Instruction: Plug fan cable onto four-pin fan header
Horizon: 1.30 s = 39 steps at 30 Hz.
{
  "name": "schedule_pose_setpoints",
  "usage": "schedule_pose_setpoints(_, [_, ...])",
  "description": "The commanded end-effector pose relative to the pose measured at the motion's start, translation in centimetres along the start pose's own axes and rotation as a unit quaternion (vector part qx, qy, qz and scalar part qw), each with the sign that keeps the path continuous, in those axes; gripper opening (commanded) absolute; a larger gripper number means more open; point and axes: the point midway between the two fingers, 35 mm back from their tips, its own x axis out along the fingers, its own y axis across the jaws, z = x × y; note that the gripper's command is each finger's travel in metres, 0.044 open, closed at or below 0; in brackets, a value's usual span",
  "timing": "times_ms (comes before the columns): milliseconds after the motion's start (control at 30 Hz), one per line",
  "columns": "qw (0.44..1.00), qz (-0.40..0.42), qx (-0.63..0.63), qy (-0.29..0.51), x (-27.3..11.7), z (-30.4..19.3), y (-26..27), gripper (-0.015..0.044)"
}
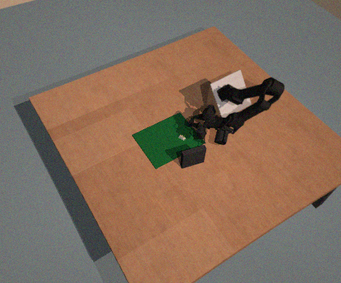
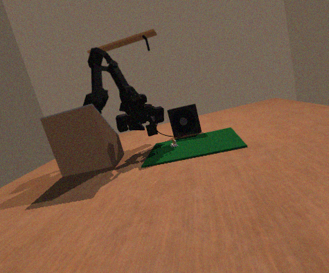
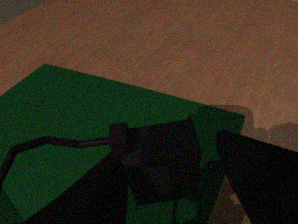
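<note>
The green board [image 1: 154,140] [image 2: 211,143] [image 3: 75,105] lies on the table. The small pale header [image 1: 181,137] [image 2: 174,145] stands on it; I cannot see its pins. My gripper [image 1: 197,131] [image 2: 151,131] [image 3: 170,149] is part open and above the board, to the left of the header in the exterior view. The dark plug [image 3: 160,160] is up between the fingers, against the left one, with a gap to the right finger. It is off the header. Its black cable [image 2: 164,134] [image 3: 47,140] runs from it toward the fan. The plug's underside is too dark to read.
The black square fan [image 1: 194,156] [image 2: 187,121] stands upright at the board's edge. A large box [image 1: 233,82] [image 2: 83,138] stands close to the arm. A wooden shelf [image 2: 128,41] is on the wall behind.
</note>
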Motion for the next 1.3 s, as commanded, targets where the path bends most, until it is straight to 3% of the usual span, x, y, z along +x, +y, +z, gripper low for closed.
schedule_pose_setpoints(0, [0.999,-0.035,-0.021,0.025,0.5,-0.1,-0.5,0.0205])
schedule_pose_setpoints(667, [0.960,-0.156,-0.091,0.211,2.4,-0.7,-2.5,0.0205])
schedule_pose_setpoints(1267, [0.901,-0.134,-0.088,0.404,2.6,-0.7,-2.2,0.0205])
